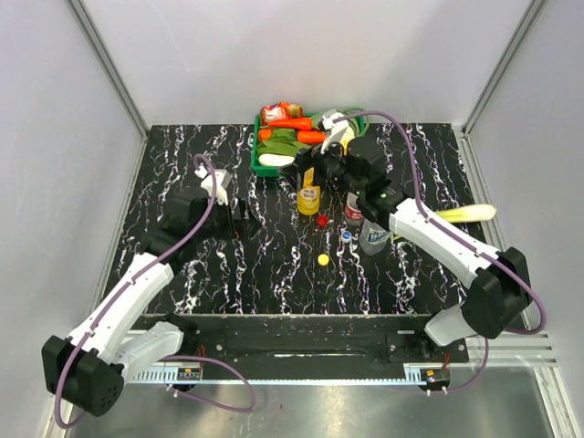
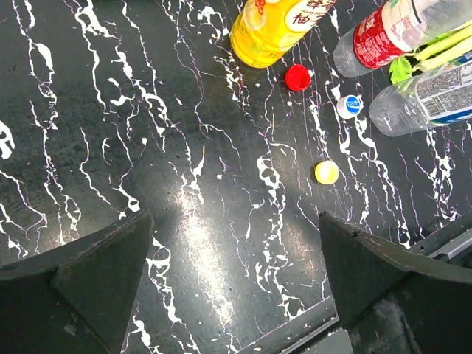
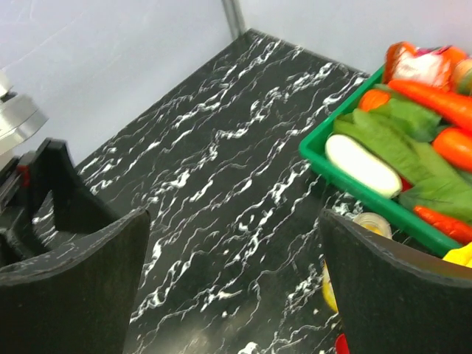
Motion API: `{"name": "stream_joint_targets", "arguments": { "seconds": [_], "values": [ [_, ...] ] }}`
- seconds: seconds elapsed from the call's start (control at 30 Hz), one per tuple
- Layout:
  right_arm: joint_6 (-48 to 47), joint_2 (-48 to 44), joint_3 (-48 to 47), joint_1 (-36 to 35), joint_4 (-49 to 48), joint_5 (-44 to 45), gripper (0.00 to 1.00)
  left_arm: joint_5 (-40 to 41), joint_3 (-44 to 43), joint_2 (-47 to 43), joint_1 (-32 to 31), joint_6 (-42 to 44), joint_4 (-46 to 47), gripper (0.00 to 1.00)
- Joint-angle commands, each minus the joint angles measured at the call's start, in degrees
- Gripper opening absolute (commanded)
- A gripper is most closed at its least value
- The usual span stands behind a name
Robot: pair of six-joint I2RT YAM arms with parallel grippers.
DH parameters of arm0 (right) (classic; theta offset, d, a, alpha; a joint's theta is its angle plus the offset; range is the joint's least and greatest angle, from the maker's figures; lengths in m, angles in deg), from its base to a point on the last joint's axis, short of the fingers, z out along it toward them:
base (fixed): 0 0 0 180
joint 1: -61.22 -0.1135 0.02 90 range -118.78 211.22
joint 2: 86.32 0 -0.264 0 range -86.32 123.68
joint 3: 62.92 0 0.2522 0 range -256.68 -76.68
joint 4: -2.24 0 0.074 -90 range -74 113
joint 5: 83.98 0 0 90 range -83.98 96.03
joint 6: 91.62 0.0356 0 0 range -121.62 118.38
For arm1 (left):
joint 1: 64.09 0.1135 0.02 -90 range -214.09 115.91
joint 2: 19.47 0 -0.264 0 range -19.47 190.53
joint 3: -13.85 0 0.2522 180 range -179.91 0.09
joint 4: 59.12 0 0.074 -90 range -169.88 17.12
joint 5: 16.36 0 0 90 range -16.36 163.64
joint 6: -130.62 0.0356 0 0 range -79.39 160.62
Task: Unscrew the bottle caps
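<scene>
Three bottles stand mid-table: an orange-yellow juice bottle (image 1: 308,197) (image 2: 273,29), a red-label bottle (image 1: 353,213) (image 2: 383,33) and a blue-label bottle (image 1: 374,235) (image 2: 428,99). Loose on the table in front of them lie the red cap (image 1: 322,220) (image 2: 298,77), the blue cap (image 1: 347,235) (image 2: 349,106) and the yellow cap (image 1: 323,259) (image 2: 327,172). My left gripper (image 1: 244,219) (image 2: 232,221) hangs open left of the caps, holding nothing. My right gripper (image 1: 308,170) (image 3: 234,217) is open above the juice bottle's uncapped mouth (image 3: 371,223), empty too.
A green basket (image 1: 266,170) (image 3: 317,151) of carrots and greens stands at the back, just behind the bottles. A pale long vegetable (image 1: 470,213) lies at the right. The left arm (image 3: 51,184) shows at the left of the right wrist view. Grey walls enclose the table.
</scene>
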Motion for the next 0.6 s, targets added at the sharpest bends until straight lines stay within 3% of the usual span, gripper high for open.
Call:
{"name": "stream_joint_targets", "arguments": {
  "seconds": [0.0,0.23,0.57],
  "values": [
    [4.5,-1.3,-1.8,-0.2,5.1,-6.9,1.00,-3.0,-3.6,2.2,1.0,-0.6,3.1,0.99],
    [9.3,-3.2,3.0,-0.2,5.2,-10.0,1.00,-15.3,-1.1,2.9,6.4,-2.4,7.4,0.99],
    [9.3,-9.2,8.2,-0.3,6.6,-8.0,1.00,-24.6,1.1,-1.4,20.2,-5.2,8.7,0.99]
  ]
}}
